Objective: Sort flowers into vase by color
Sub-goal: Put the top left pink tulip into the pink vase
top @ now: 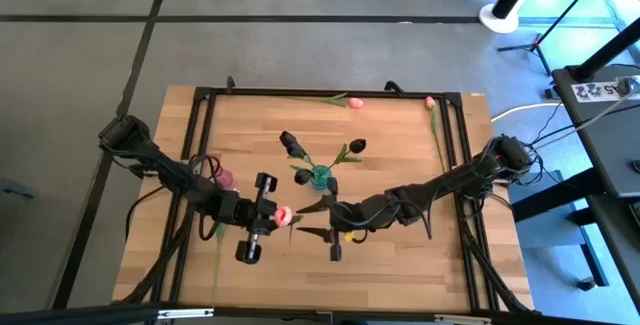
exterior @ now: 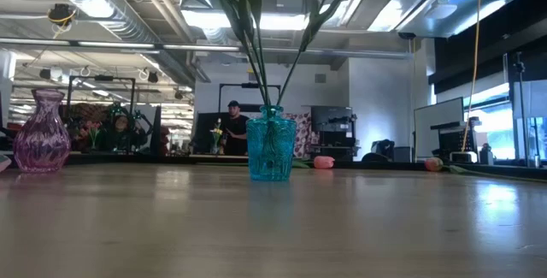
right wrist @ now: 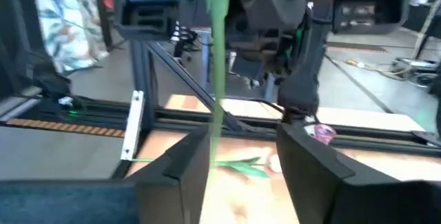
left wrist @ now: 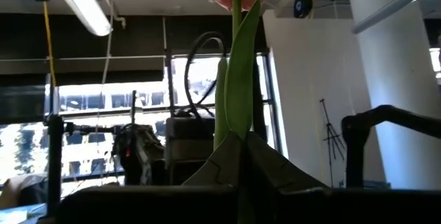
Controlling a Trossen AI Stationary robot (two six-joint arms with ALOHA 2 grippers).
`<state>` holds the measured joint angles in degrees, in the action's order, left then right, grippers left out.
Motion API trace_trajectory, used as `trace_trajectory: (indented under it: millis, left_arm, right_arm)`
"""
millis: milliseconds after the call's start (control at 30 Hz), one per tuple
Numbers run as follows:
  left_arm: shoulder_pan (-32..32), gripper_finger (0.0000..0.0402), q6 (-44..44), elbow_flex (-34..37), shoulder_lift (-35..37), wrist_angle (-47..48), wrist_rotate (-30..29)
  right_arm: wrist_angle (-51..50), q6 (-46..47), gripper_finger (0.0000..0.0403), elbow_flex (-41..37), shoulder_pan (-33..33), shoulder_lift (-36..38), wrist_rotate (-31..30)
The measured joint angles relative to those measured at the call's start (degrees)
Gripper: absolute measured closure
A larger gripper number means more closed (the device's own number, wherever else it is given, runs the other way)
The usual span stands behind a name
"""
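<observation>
Teal vase (top: 320,176): near the table's middle in the high view; holds several dark tulips (top: 356,146) whose stems lean apart above its mouth. In the low view it (exterior: 272,144) stands upright with green stems rising out of it.
Purple vase (top: 224,179): left of the teal vase, well apart from it, partly under the left arm; upright and holding no flower in the low view (exterior: 41,131).
Left gripper (top: 268,216): in front and left of the teal vase, raised off the table; jaws closed tight on the stem of a pink tulip (top: 284,215). In the left wrist view the stem (left wrist: 238,79) rises from between the closed fingers (left wrist: 220,165), pink head at its far end.
Right gripper (top: 333,227): in front of the teal vase, just right of the left gripper, fingers pointing toward it. In the right wrist view the jaws (right wrist: 241,162) stand about half apart with a green stem or leaf (right wrist: 218,58) between them, lying against one finger (right wrist: 182,169); whether they grip it cannot be told.
Loose pink tulips: one (top: 345,100) behind the teal vase by the far edge, another (top: 431,110) behind and right of it near the table's right rail.
Table (top: 400,155): light wood, black frame rails.
Room: a person (exterior: 233,127) stands far behind the teal vase in the low view.
</observation>
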<state>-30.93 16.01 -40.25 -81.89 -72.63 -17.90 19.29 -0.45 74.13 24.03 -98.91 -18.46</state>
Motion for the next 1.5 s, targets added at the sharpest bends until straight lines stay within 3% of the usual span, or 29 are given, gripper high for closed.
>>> trace_trajectory:
  millis: [200,333,533,767,1033,1167,1267,1500]
  left_arm:
    - [0.23,0.0398,-0.12,0.0,0.0,0.12,0.45]
    - [1.11,0.0398,-0.52,0.0,-0.02,-0.07,2.24]
    - [3.31,0.0398,-2.38,-0.02,-3.33,-1.52,2.36]
    - [3.56,0.0373,-4.46,-0.02,-3.55,-0.61,0.74]
    - [3.34,0.0287,-13.15,-0.07,2.75,18.99,0.07]
    - [3.22,0.0261,-16.85,-0.07,4.34,24.8,-4.27]
    - [3.52,0.0257,-19.79,-0.07,4.35,27.27,-7.63]
    - [4.37,0.028,-23.45,-0.07,4.35,29.94,-9.14]
  right_arm:
    - [3.22,0.11,0.0186,0.0,0.76,0.41,0.78]
    - [5.08,0.14,0.0187,0.02,0.74,-0.02,-0.32]
    - [8.93,0.14,0.0246,0.01,0.7,-0.68,-2.45]
    - [6.25,0.53,0.0385,0.01,1.5,-0.68,-6.68]
    - [-2.02,6.7,0.0396,0.0,1.49,-0.01,-6.8]
    - [-5.39,7.64,0.0391,0.0,1.51,0.02,-5.88]
    - [-8.61,7.88,0.0397,0.01,1.49,0.06,-6.67]
    - [-11.91,8.39,0.0392,0.02,1.46,0.08,-8.56]
